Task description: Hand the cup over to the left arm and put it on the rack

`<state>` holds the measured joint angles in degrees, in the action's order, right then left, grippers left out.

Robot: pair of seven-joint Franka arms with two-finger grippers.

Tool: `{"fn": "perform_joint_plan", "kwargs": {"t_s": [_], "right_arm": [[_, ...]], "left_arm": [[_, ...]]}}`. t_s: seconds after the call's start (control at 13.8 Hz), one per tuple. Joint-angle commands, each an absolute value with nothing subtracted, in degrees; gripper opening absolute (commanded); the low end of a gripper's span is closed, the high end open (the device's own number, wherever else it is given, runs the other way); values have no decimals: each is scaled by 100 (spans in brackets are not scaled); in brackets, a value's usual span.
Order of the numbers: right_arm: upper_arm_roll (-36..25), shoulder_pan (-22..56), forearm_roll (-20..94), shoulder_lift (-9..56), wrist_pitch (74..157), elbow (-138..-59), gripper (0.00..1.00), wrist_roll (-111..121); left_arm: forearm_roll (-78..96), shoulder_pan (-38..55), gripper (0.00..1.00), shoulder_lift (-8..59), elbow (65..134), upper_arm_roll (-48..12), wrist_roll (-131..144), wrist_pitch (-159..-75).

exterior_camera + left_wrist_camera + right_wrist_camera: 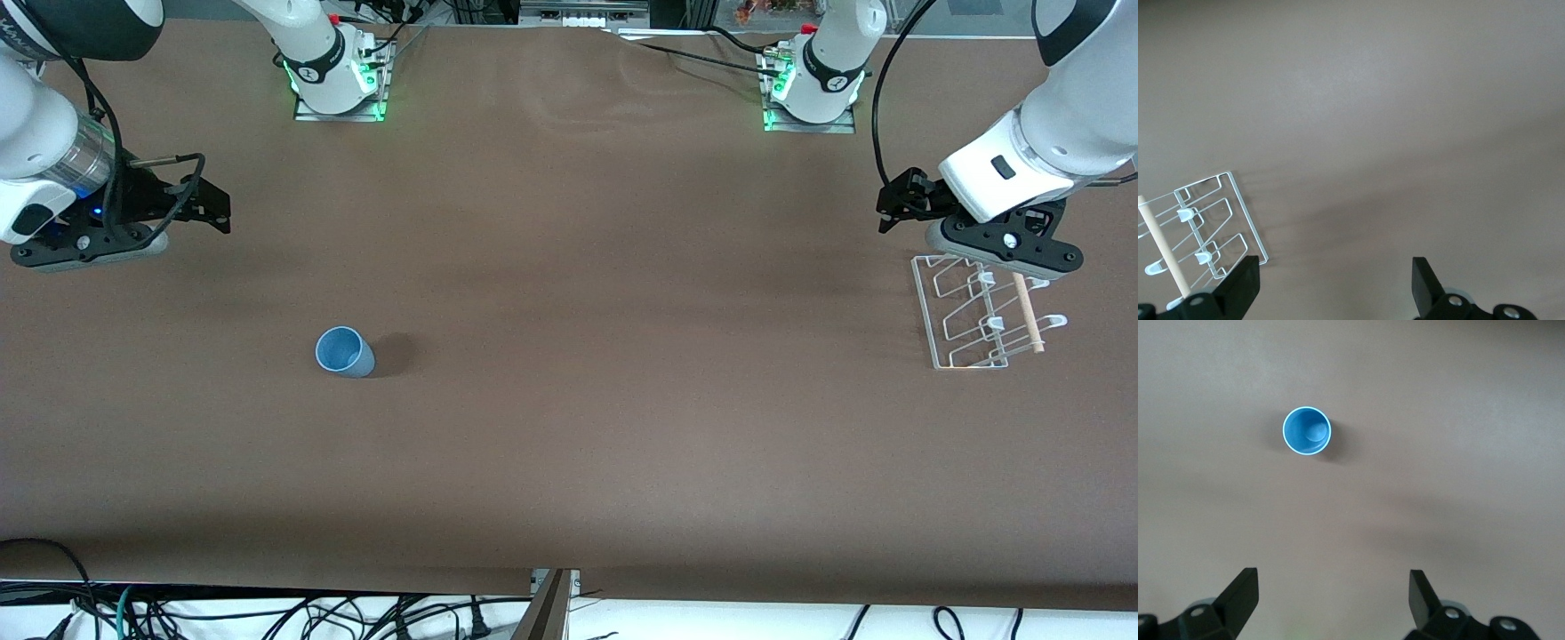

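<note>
My right gripper (1331,593) hangs spread wide, holding nothing, over bare table toward its own end. My left gripper (1335,283), likewise released, hovers over the white wire rack (965,320). The small light-blue tapered plastic cup (344,352) stands upright, mouth up, on the brown table (622,427) toward the right arm's end.

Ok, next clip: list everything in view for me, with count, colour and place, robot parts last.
cup: one, light blue, upright and open end up on the table toward the right arm's end.
rack: one, white wire, on the table toward the left arm's end.
dowel: one, pale wood, lying across the rack.
table: one, brown surface.
cables: several, dark, below the table's nearest edge.
left gripper: one, black, open, empty, above the table beside the rack.
right gripper: one, black, open, empty, above the table at its own end.
</note>
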<state>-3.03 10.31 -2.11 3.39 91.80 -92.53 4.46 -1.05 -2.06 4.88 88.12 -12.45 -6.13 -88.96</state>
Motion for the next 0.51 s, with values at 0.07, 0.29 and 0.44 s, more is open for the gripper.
{"fn": "perform_joint_plan", "kwargs": {"t_s": [0.07, 0.29, 0.44], "right_arm": [[-290, 1020, -211, 316, 9115, -9237, 100, 387], [-334, 976, -141, 316, 9106, -9220, 100, 448], [-308, 1019, -201, 360, 9105, -9176, 100, 431]], "left_arm": [[-62, -202, 100, 439, 8824, -1283, -580, -8851], [-62, -202, 100, 439, 8824, -1283, -580, -8851], [-62, -202, 100, 439, 8824, -1283, -580, -8842]]}}
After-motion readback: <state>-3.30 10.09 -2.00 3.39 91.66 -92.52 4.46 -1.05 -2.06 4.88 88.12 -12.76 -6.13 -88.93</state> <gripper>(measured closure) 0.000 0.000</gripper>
